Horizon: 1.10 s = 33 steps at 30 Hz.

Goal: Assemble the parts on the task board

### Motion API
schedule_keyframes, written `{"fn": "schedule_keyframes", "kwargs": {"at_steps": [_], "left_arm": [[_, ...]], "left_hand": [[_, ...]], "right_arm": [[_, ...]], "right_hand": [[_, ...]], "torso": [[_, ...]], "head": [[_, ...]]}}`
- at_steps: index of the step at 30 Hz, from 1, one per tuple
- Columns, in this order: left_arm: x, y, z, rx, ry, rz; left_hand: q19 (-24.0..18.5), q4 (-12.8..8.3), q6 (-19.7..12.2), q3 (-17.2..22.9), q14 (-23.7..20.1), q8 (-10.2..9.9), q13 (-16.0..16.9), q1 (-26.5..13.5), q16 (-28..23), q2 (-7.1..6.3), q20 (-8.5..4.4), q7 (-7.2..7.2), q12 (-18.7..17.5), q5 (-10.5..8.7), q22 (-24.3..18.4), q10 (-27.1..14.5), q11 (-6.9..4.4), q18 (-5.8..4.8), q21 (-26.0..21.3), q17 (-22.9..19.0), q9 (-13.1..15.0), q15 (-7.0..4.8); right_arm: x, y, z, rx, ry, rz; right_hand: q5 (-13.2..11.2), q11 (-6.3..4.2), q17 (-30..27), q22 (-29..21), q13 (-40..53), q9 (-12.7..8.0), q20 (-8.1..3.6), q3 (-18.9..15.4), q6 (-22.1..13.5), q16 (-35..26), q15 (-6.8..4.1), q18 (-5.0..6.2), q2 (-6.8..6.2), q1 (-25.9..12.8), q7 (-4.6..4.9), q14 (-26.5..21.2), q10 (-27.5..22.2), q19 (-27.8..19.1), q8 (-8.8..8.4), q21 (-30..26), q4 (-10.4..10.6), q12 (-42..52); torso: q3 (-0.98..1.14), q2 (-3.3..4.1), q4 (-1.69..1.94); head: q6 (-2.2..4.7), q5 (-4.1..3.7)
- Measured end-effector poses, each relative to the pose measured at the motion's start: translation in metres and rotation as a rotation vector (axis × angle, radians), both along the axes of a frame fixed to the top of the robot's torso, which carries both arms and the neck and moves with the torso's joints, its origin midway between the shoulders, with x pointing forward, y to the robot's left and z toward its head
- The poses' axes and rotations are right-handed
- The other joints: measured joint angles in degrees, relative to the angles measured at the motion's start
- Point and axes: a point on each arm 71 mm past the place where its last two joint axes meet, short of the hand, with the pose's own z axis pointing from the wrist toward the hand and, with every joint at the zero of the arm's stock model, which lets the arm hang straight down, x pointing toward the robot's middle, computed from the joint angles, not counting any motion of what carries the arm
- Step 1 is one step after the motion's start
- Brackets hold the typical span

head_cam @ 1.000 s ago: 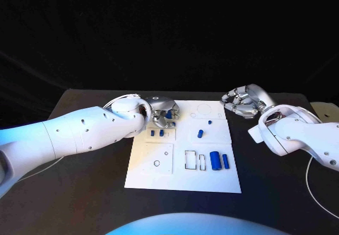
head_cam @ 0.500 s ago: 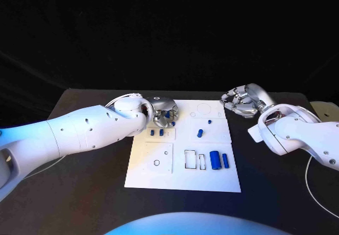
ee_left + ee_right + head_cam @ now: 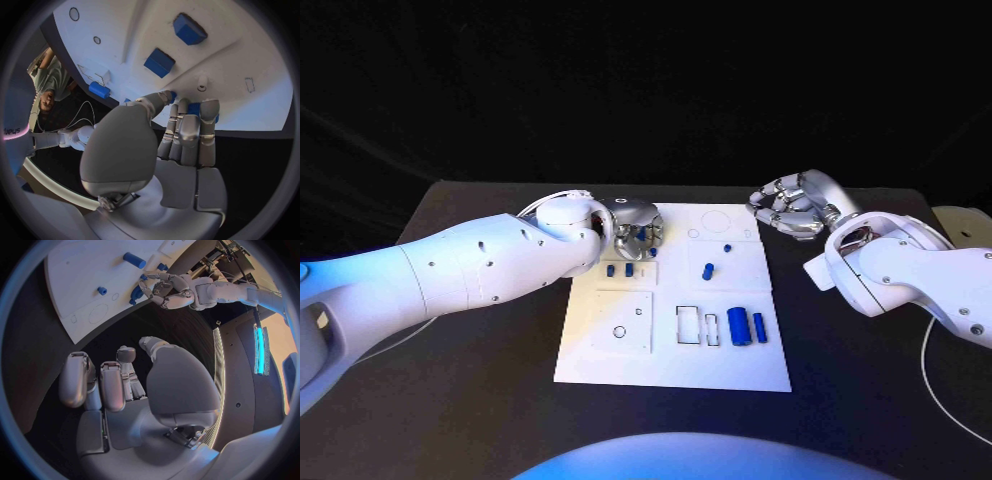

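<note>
While left hand (image 3: 635, 228) pinches blue part (image 3: 195, 108) at task board (image 3: 668, 370) far-left corner | part just beyond fingertips | right hand (image 3: 795, 207) curled empty, off board

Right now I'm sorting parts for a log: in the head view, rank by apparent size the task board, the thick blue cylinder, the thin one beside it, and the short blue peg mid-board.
1. task board
2. thick blue cylinder
3. thin blue cylinder
4. short blue peg
</note>
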Motion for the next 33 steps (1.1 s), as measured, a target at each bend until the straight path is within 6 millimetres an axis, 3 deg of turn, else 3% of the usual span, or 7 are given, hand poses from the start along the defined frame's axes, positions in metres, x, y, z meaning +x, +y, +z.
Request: {"fn": "schedule_keyframes", "kwargs": {"at_steps": [6,10,18,33], "left_arm": [[0.0002,-0.0016,-0.0002,0.0,0.0,-0.001],[0.0003,-0.002,-0.0007,0.001,0.002,0.0],[0.0006,-0.0023,-0.0009,0.007,0.007,0.002],[0.0009,-0.0037,-0.0017,0.009,0.014,0.001]], "left_hand": [[0.6,-0.2,0.5,0.2,0.5,-0.3,-0.1,0.0,0.5,0.0,0.0,-0.08,0.2,0.0,1.0,0.8,-0.35,0.0,0.7,0.6,0.0,-0.11],[2.6,-0.5,1.7,0.5,1.9,-0.3,0.2,-0.5,1.5,0.46,-0.09,-0.41,0.6,0.0,3.7,2.8,-0.71,-1.4,2.8,1.7,0.0,-0.62],[4.1,-0.9,3.1,0.9,2.7,-0.3,0.8,-0.4,1.7,0.97,-0.4,-0.61,1.0,0.01,6.3,4.0,-1.32,-1.41,4.5,2.2,0.0,-1.03],[4.5,-1.2,3.7,1.2,2.9,-1.0,1.0,-0.6,1.7,1.2,-0.41,-1.03,0.7,0.02,7.1,4.4,-1.3,-1.4,5.1,2.0,-0.1,-1.23]], "right_arm": [[-0.0001,-0.0001,0.0,0.0,0.0,0.0],[-0.0001,0.0,0.0,0.001,0.0,0.0],[-0.0002,0.0001,0.0,0.001,0.0,0.001],[-0.0002,0.0005,0.0,0.001,0.001,0.001]], "right_hand": [[0.0,0.0,0.0,0.0,-0.1,0.1,0.0,0.0,0.0,0.0,0.0,0.0,0.0,0.0,0.0,0.0,0.0,0.0,0.0,0.0,0.0,0.0],[0.0,0.0,0.0,0.0,-0.1,0.1,0.0,0.0,0.0,0.0,0.0,0.0,0.0,0.0,0.0,0.0,0.0,0.0,0.0,0.0,0.0,0.0],[0.0,0.0,0.1,0.0,-0.1,0.1,0.0,0.2,0.0,0.0,-0.21,0.0,0.0,0.0,0.0,-0.2,0.0,0.0,0.24,0.0,-0.2,0.0],[0.0,0.0,0.1,0.0,-0.1,0.2,0.0,0.2,0.0,0.0,-0.21,0.0,0.0,0.0,0.0,-0.2,0.0,0.0,0.48,0.0,-0.2,0.0]], "torso": [[0.0,0.01,-0.02],[0.0,0.01,-0.02],[0.01,0.0,0.01],[0.01,-0.01,0.01]], "head": [[-0.12,-0.02],[-0.15,-0.08],[-0.31,-0.13],[-0.43,-0.14]]}}
